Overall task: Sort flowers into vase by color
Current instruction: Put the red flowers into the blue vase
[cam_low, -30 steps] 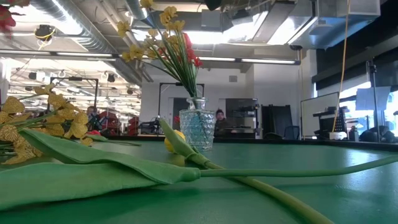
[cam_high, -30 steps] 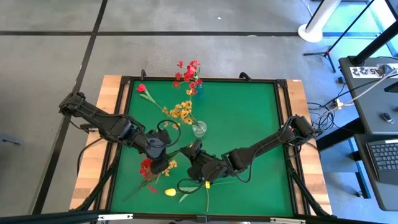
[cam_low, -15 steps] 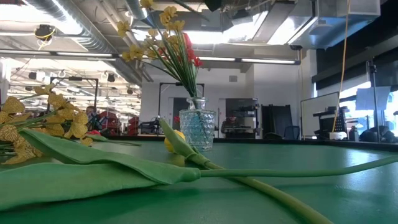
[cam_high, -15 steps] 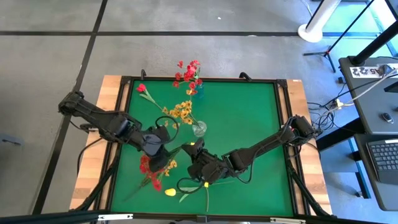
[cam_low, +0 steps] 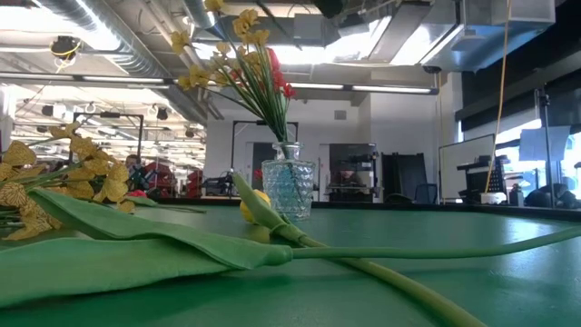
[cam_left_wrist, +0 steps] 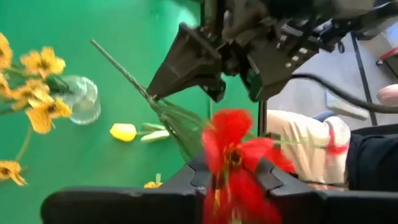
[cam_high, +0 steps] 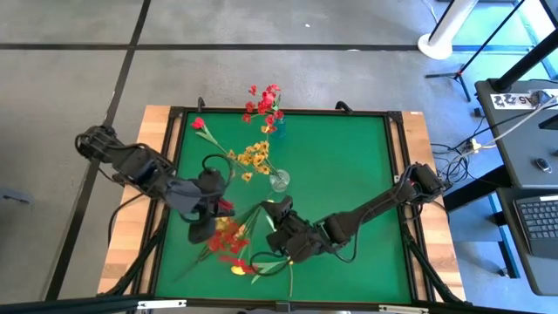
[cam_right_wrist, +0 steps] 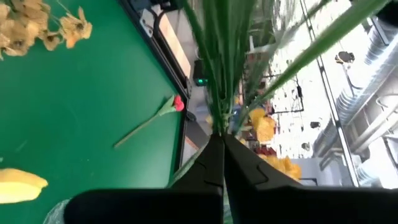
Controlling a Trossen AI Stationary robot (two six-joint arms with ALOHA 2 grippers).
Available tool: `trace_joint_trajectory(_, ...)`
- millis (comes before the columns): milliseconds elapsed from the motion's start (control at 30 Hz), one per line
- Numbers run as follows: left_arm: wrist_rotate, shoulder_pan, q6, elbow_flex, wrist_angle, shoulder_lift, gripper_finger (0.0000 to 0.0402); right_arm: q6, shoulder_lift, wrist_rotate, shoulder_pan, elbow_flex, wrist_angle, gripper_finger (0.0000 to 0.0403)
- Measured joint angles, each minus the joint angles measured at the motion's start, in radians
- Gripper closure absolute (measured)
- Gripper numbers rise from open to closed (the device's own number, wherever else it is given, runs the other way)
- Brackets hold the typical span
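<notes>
Both my pincers clamp one red spray point(cam_high: 228, 237) over near table area: left gripper point(cam_high: 218, 209) on blooms, right gripper point(cam_high: 281, 228) on stems. Yellow spray sits in clear vase point(cam_high: 279, 181), reds apparently in far vase point(cam_high: 275, 125). Yellow tulip point(cam_high: 238, 269), red carnation point(cam_high: 198, 124) still loose.

The table point(cam_high: 349, 174) has a green top framed by a dark rim, with pale wooden strips showing along its left and right edges. On the green, near the middle, stands a small clear glass vase point(cam_high: 279, 181) holding a spray of yellow-orange blossoms point(cam_high: 254, 157) that leans toward the left. At the far edge a second spray of red blossoms point(cam_high: 263, 104) stands in another small holder, too small to make out. A single red flower point(cam_high: 199, 124) lies flat near the far left corner, its stem running toward the middle. A single yellow bloom point(cam_high: 238, 269) lies flat near the front edge
</notes>
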Motion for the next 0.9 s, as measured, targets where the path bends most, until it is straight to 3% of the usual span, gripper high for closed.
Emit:
trace_joint_trajectory(167,-0.09,-0.044,0.031,0.052,-0.031,0.0,0.0356,0.035,-0.041,0.022,0.005,-0.001,0.0,0.0403)
trace_joint_trajectory(300,-0.22,-0.097,0.063,0.11,-0.08,0.0,0.0356,0.121,-0.12,-0.012,0.004,0.0,-0.002,0.0403)
trace_joint_trajectory(700,-0.674,-0.308,0.186,0.189,-0.099,-0.055,0.0356,0.478,-0.336,-0.294,-0.095,0.001,-0.237,0.0403)
trace_joint_trajectory(900,-0.791,-0.366,0.179,0.175,-0.142,-0.055,0.0356,0.541,-0.413,-0.564,-0.218,-0.045,-0.188,0.0403)
